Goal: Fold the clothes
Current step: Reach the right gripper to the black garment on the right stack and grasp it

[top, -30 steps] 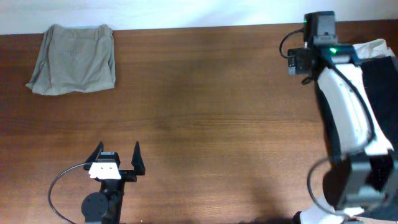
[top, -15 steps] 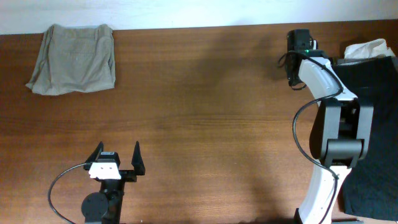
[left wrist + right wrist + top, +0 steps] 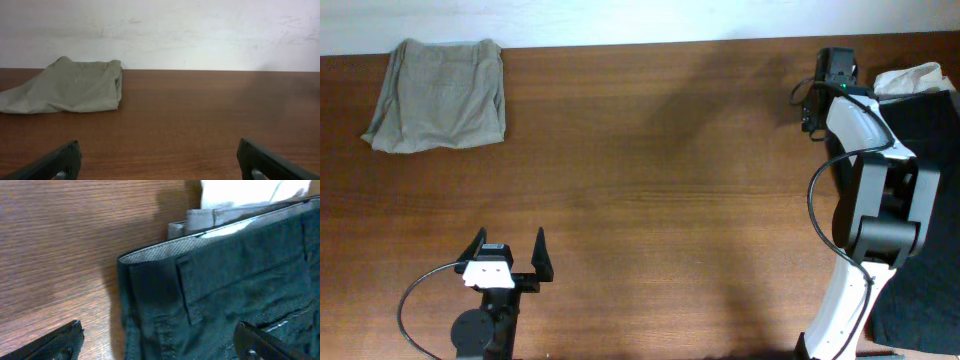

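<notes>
The black shorts (image 3: pixel 225 290) with a pale inner waistband lining lie at the table's right edge, and they also show in the overhead view (image 3: pixel 932 130). My right gripper (image 3: pixel 160 345) is open and hovers over the waistband corner, one finger over the wood and one over the fabric. It holds nothing. In the overhead view the right wrist (image 3: pixel 836 75) sits at the garment's left edge, and its fingers are hidden under it. My left gripper (image 3: pixel 510 252) is open and empty near the front left, far from the shorts; it also shows in the left wrist view (image 3: pixel 160 167).
A folded grey-green garment (image 3: pixel 440 95) lies at the back left, seen too in the left wrist view (image 3: pixel 70 90). A beige garment (image 3: pixel 915 78) and a white cloth (image 3: pixel 245 192) lie behind the black shorts. A pale wall (image 3: pixel 160 30) backs the wooden table (image 3: pixel 650 180).
The right arm came down and swung left off the garment pile, then moved back right to the black shorts' edge. The left arm has not moved.
</notes>
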